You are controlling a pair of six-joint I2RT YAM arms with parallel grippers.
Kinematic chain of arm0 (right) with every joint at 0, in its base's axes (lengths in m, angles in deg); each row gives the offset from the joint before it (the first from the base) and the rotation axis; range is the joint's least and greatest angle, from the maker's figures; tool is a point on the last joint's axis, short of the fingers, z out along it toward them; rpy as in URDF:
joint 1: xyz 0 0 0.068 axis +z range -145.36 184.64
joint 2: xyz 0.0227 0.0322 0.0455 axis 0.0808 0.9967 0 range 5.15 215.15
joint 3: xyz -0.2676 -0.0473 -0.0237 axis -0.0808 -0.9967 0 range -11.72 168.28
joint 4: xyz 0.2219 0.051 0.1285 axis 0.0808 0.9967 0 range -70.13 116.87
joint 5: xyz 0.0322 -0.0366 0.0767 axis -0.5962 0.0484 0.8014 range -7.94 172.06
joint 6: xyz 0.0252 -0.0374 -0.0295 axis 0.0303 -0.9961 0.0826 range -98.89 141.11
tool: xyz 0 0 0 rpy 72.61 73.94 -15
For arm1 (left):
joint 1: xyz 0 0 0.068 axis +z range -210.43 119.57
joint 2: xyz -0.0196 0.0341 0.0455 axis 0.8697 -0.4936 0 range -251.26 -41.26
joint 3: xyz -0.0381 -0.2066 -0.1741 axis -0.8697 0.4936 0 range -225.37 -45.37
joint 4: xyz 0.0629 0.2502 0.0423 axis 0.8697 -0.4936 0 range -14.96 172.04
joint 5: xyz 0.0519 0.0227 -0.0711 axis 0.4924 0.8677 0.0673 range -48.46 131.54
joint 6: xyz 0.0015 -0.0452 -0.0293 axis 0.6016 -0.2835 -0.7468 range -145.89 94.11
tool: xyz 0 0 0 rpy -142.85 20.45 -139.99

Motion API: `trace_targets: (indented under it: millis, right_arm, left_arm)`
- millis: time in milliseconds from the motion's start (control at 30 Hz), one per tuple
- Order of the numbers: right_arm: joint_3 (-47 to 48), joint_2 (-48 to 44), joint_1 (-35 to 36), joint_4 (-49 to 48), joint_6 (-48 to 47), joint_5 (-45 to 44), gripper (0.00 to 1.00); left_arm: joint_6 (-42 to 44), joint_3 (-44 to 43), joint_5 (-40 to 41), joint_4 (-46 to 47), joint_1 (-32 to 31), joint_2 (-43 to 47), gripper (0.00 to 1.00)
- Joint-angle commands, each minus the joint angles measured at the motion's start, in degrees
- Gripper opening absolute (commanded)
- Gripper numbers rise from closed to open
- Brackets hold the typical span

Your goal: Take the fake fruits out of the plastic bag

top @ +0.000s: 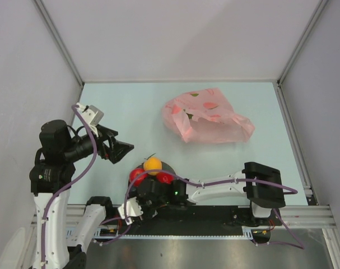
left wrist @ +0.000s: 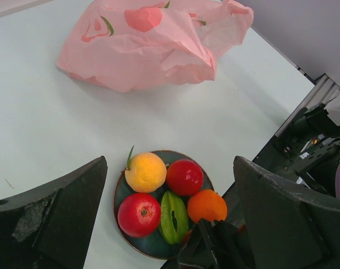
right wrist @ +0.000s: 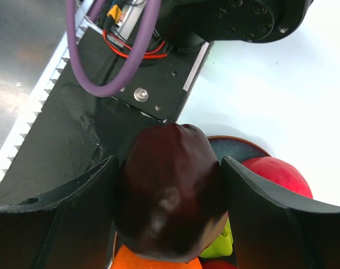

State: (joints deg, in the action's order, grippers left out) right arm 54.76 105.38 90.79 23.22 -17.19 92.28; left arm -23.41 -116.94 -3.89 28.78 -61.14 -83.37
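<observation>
The pink plastic bag [top: 206, 116] [left wrist: 158, 39] lies crumpled on the far side of the table. On a dark round plate [top: 171, 169] [left wrist: 120, 193] sit fake fruits: a yellow-orange one [left wrist: 145, 172] [top: 153, 163], two red apples [left wrist: 184, 177] [left wrist: 139, 214], a green piece [left wrist: 173, 216] and an orange [left wrist: 206, 205]. My right gripper [right wrist: 168, 163] [top: 150, 196] is at the plate's near edge, shut on a dark maroon fruit [right wrist: 170, 196], just above the orange [right wrist: 150, 262]. My left gripper [top: 122, 150] [left wrist: 170, 163] hangs open to the left of the plate and holds nothing.
The metal rail and arm bases [top: 214, 216] run along the near table edge, right in front of the plate. A purple cable [right wrist: 102, 61] loops above the rail. Grey walls enclose the table on three sides.
</observation>
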Motion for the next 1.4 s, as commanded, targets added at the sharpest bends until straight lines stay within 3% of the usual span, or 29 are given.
trace_targets:
  millis: [0,767,1167,1233,1367]
  right_arm:
    - [0.6,0.9,0.2,-2.7,0.1,-1.9,0.51]
    - [-2.8,1.7,-2.7,-8.6,6.4,-5.2,0.57]
    - [-3.0,1.2,-2.1,-7.6,4.9,-5.5,0.82]
    - [-3.1,0.9,-2.1,-7.2,4.5,-5.6,0.98]
    - [-3.1,-0.4,-1.5,-7.4,4.7,-6.3,1.0]
  left_arm:
    - [-0.4,-0.1,-1.9,0.3,0.5,-0.1,1.0]
    - [-1.1,3.3,-4.1,2.3,0.5,0.6,1.0]
    - [-1.8,3.1,-4.8,3.2,0.5,-0.1,1.0]
    - [-2.0,3.2,-4.9,3.6,0.5,-0.2,1.0]
    - [-2.1,3.2,-4.9,3.9,0.5,-0.3,1.0]
